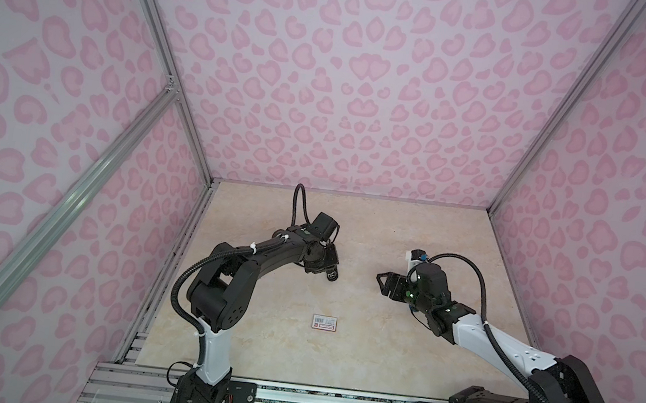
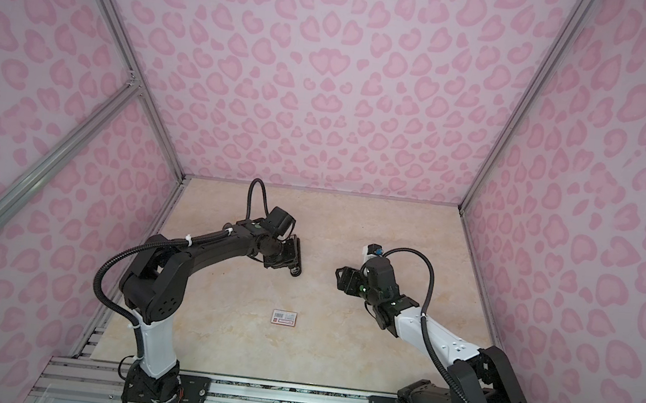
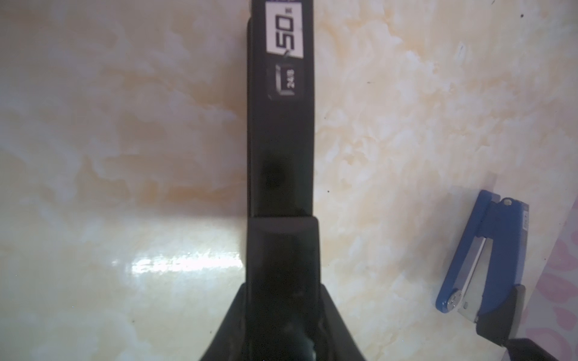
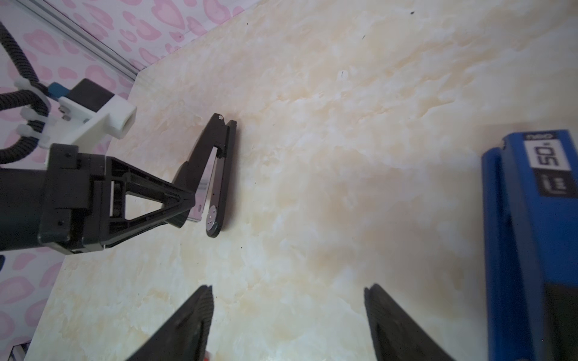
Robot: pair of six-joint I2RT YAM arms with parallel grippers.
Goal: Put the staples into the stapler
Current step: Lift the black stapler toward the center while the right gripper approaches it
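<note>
A black stapler [image 3: 281,140] with a white "50" label runs out from between my left gripper's [image 3: 283,290] jaws, which press on both its sides. From the right wrist view the black stapler [image 4: 219,175] gapes in a V, and the left gripper [image 4: 184,206] holds its upper arm. In a top view only its end [image 1: 332,275] shows under the left gripper [image 1: 323,267]. A blue stapler [image 4: 531,234] lies just outside my open right gripper [image 4: 289,300], and it also shows in the left wrist view [image 3: 481,256]. What looks like the box of staples is in view in both top views.
A small white box [image 1: 324,322] with a red label and barcode lies on the marble-patterned table [image 1: 357,349] in front of the left arm, seen in both top views [image 2: 284,317]. Pink patterned walls [image 1: 327,86] close in the table's far end and sides.
</note>
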